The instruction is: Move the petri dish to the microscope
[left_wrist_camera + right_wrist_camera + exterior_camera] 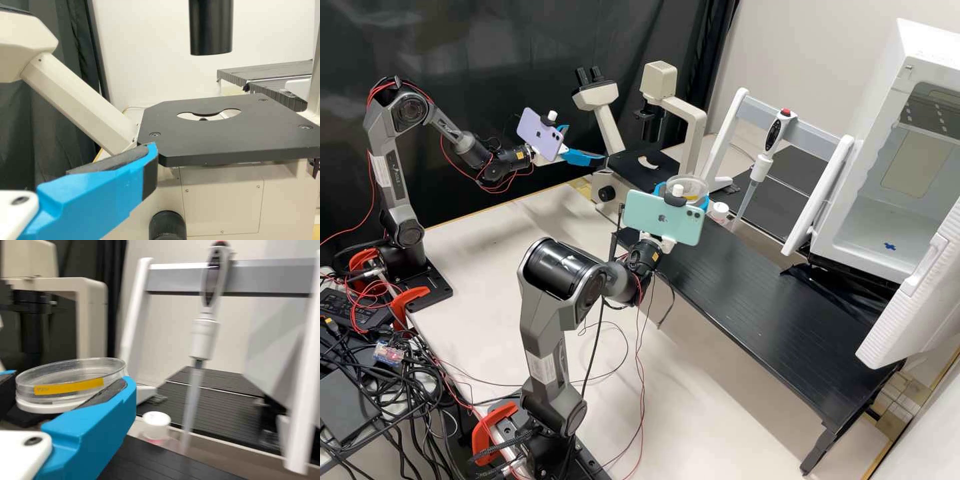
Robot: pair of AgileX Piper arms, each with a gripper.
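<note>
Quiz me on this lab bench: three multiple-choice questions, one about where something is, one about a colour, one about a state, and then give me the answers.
1. Where is the petri dish?
A. on the microscope's stage
B. in the right gripper
C. in the pipette stand
2. What colour is the dish's label?
A. yellow
B. green
C. red
3. How is the left gripper?
A. shut on a pipette
B. shut on a bottle
C. open, holding nothing

1 B: the right wrist view shows the dish between its fingers.
2 A: a yellow strip runs along its side.
3 C: its fingers stand apart in the high view.
</note>
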